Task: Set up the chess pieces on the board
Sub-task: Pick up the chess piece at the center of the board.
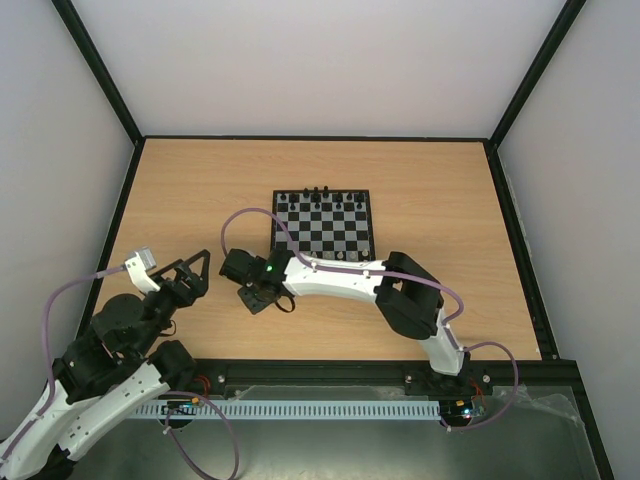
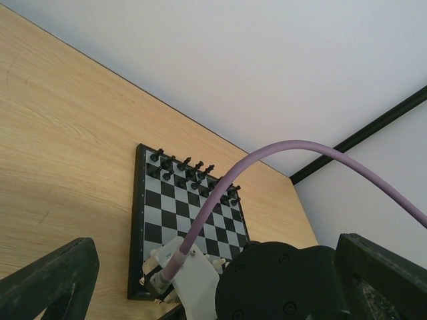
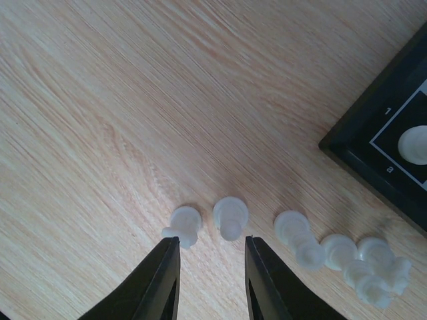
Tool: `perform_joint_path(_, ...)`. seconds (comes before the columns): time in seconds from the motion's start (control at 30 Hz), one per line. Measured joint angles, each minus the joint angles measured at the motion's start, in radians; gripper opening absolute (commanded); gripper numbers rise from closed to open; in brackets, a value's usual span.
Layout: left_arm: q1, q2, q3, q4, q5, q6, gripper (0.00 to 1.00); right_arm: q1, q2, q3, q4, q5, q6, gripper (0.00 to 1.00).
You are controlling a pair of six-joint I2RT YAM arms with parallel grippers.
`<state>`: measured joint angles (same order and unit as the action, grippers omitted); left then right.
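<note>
Bright, even light with soft shadows; wrist views blur slightly up close

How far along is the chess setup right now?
Done: black pieces line the far rows of the board; one white piece sits on its corner square. In hand: nothing; the right gripper, fingers apart, hovers by a loose piece. Left: more white pieces lie on the table.

Robot lab cell: white walls (image 1: 320, 60), black frame (image 1: 98, 70), wooden table (image 1: 200, 190) (two bolted arms (image 1: 340, 280))
</note>
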<state>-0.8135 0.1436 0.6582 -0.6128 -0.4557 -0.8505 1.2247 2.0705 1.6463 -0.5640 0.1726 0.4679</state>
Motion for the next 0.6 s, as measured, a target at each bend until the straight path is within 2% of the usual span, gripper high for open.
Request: perform_joint_path(0.6, 0.0, -0.007, 0.0, 0.0, -0.001, 0.0, 0.99, -0.016, 0.052, 0.013, -0.016, 0.015, 0.004, 0.23)
